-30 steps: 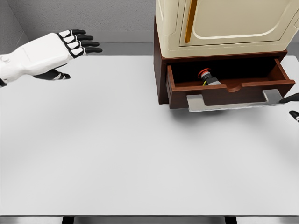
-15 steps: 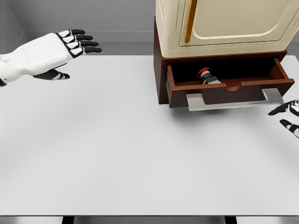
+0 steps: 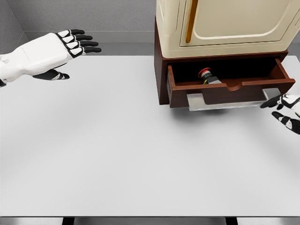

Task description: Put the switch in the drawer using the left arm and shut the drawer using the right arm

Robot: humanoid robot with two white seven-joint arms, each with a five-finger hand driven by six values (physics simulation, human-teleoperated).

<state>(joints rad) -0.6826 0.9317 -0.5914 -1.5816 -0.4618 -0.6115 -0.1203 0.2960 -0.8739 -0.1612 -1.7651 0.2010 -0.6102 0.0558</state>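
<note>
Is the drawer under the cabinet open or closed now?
Open. The drawer is pulled out from the cabinet, its inside is visible, and the switch lies in it.

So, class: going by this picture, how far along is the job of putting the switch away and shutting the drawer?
Done: the switch already lies inside the open drawer, and the left hand is held away over the table's far left, fingers spread and empty. In hand: the right hand, open, is near the right end of the drawer's metal handle. Left: pushing the drawer shut.
</note>
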